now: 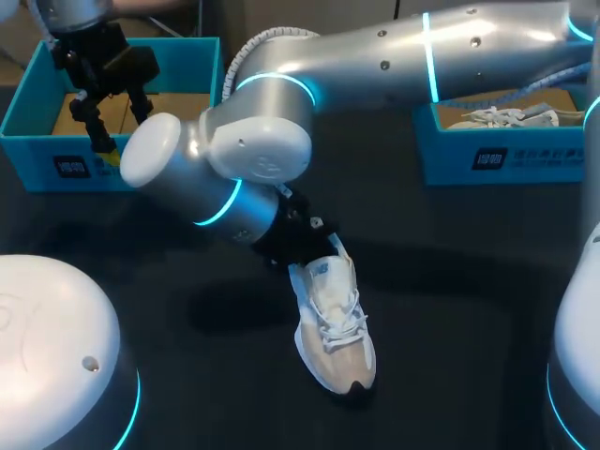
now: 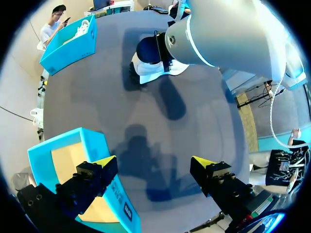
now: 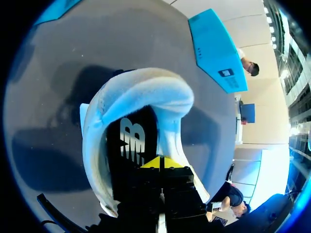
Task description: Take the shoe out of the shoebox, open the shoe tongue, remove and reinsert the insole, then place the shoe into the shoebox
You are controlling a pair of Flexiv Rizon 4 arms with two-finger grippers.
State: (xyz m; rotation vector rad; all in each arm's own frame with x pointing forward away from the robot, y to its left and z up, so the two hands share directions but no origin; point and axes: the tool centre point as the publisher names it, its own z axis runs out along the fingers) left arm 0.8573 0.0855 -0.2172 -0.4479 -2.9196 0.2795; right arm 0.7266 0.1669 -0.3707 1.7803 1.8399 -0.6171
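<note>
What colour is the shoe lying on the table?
The shoe is white with a beige toe; the head view shows it best.

Silver arms (image 1: 394,52), glowing cyan joint rings (image 1: 429,56), black yellow-tipped gripper (image 2: 153,164).

The head camera looks down on the white lace-up sneaker (image 1: 333,323); the left wrist sees it distantly, the right wrist close-up.

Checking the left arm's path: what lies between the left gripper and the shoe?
Bare tabletop, shown in the left wrist view, between left gripper and shoe; the right arm sits over the shoe.
</note>
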